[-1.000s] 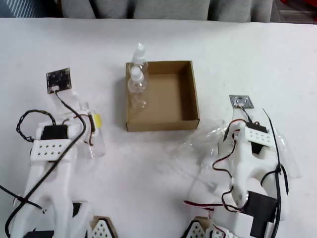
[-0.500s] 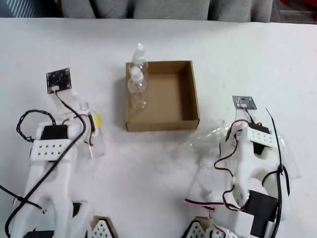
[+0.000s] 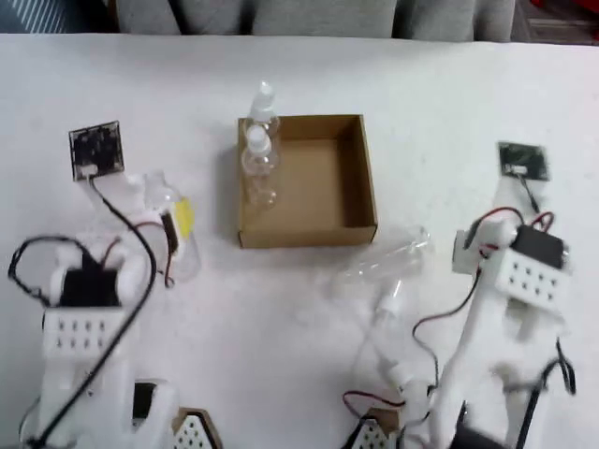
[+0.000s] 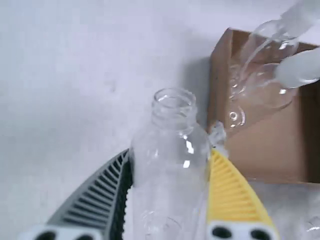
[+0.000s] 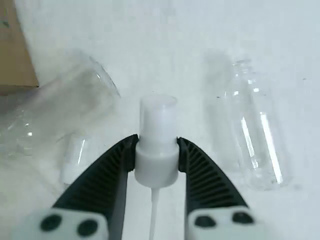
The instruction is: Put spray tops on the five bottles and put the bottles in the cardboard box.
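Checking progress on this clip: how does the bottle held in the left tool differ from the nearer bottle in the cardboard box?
The held bottle has a bare, open neck; the boxed bottle carries a white spray top. The held bottle is clamped in the left tool, outside the cardboard box; the boxed bottle sits inside it, along one wall. Both are clear plastic.

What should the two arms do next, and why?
Probably the right gripper should carry its spray top toward the left gripper, lining the tube up with the neck of the clear bottle held there. That bottle has no top yet, and the two grippers are well apart.
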`<state>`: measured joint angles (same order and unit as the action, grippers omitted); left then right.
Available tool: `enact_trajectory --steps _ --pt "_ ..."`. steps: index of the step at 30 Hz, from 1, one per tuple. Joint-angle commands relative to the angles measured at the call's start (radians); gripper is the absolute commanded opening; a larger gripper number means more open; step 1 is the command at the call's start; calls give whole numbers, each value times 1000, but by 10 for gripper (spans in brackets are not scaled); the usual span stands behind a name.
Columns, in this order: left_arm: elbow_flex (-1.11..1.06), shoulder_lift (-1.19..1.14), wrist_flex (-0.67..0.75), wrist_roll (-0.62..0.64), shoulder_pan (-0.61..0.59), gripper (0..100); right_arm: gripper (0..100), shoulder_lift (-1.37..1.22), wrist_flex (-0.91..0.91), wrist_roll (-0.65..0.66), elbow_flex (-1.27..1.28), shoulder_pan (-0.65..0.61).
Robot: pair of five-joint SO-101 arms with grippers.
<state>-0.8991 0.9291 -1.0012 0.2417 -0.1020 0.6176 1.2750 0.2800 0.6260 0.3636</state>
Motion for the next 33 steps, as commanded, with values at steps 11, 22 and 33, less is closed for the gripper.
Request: enact_trajectory --steps 11,22,33 --pt "-89 645 31 -9 286 33 22 650 -300 -9 83 -193" --pt "-158 659 206 -138 492 33 22 877 -763 -272 152 -367" --pt "-307 661 209 -150 524 34 20 800 -763 -338 -98 -654"
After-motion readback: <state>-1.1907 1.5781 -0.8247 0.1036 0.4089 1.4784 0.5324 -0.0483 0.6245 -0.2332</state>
